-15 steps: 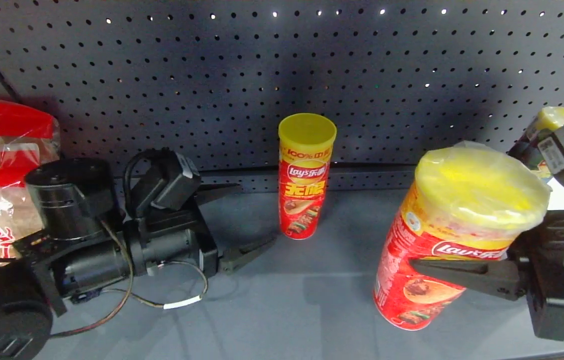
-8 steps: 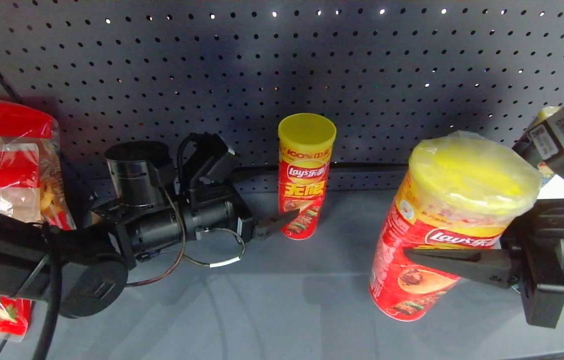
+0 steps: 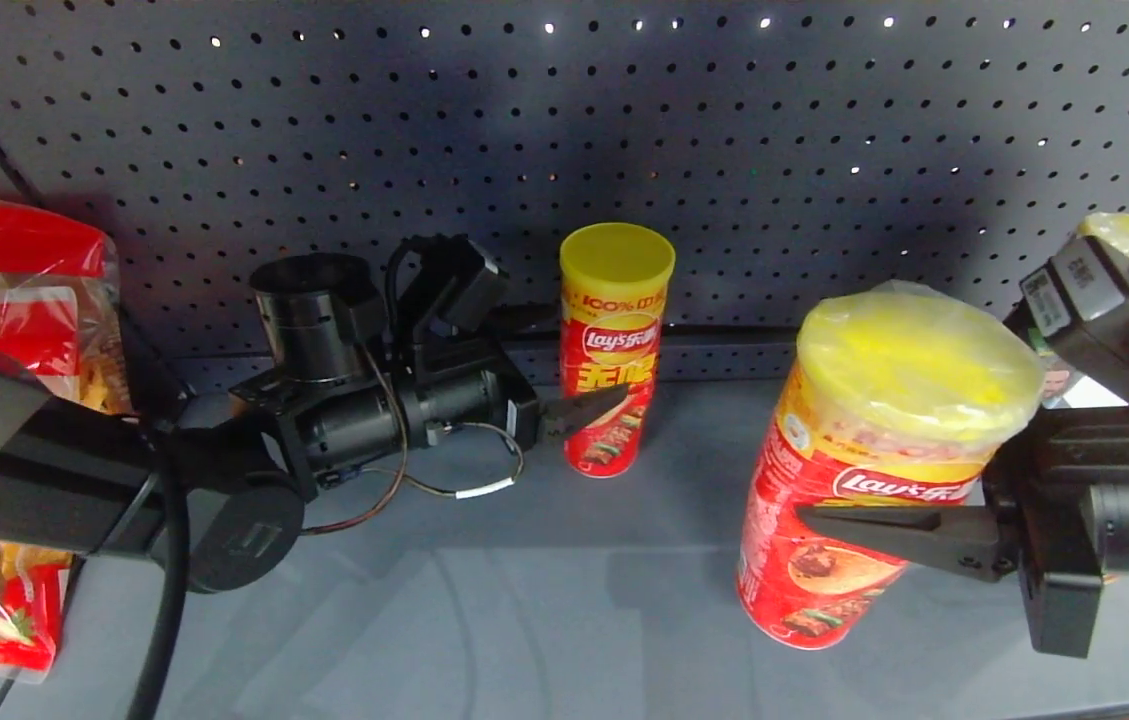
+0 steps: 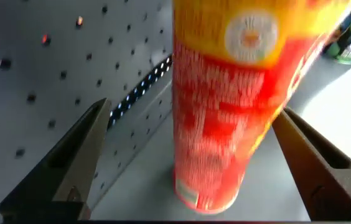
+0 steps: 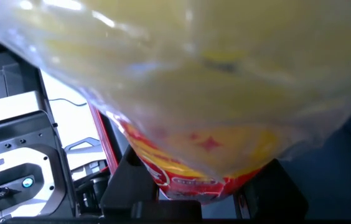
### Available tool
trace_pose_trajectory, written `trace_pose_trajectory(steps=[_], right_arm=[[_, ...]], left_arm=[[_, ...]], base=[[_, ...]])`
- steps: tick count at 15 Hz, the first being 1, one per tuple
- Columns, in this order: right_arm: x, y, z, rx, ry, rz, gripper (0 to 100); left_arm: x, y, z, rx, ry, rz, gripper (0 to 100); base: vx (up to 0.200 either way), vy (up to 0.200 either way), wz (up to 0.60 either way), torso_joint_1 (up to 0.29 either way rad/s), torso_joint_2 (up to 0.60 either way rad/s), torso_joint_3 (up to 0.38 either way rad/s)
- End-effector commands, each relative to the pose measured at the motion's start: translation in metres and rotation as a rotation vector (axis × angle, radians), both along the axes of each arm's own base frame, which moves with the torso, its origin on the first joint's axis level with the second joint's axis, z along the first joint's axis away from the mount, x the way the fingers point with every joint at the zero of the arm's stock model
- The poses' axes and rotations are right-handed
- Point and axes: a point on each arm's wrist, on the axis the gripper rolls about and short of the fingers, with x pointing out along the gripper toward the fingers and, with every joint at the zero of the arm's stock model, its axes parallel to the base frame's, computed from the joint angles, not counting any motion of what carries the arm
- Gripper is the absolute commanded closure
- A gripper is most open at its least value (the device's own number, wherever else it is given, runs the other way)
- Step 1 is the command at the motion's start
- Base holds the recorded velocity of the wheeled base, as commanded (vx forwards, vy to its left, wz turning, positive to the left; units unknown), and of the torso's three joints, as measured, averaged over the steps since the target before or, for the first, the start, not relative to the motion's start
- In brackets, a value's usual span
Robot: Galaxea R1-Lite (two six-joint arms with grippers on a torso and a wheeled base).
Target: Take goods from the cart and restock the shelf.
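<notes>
Shelf [image 3: 524,600]: can [image 3: 614,350] between left end effector's [image 4: 194,107] spread jaws.

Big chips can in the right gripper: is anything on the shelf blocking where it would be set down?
Nothing visible does. Only grey shelf board lies under and around the tilted big can. The smaller can stands farther back and to the left, inside the open left gripper, apart from it.
</notes>
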Motion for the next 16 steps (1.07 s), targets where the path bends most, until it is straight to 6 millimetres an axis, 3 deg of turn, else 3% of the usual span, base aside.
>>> trace_pose_trajectory(steps=[1, 5, 10, 11, 16], right_arm=[[0.000, 0.000, -0.001, -0.002, 0.003, 0.002, 100], [0.000, 0.000, -0.001, -0.002, 0.003, 0.002, 100], [-0.002, -0.002, -0.004, -0.007, 0.010, 0.000, 100], [-0.003, -0.002, -0.005, -0.007, 0.011, 0.001, 100], [0.000, -0.001, -0.004, -0.010, 0.012, -0.005, 100]], left_arm=[[0.003, -0.013, 0.003, -0.017, -0.021, -0.024, 0], [-0.009, -0.033, 0.001, -0.022, -0.003, -0.076, 0], [-0.004, -0.037, -0.005, -0.017, 0.008, -0.055, 0], [-0.005, -0.037, -0.005, -0.017, 0.008, -0.053, 100], [-0.011, -0.033, 0.004, -0.038, -0.013, -0.058, 100]], base=[[0.000, 0.000, 0.00, 0.000, 0.00, 0.000], [0.000, 0.000, 0.00, 0.000, 0.00, 0.000], [0.000, 0.000, 0.00, 0.000, 0.00, 0.000], [0.000, 0.000, 0.00, 0.000, 0.00, 0.000], [0.000, 0.000, 0.00, 0.000, 0.00, 0.000]])
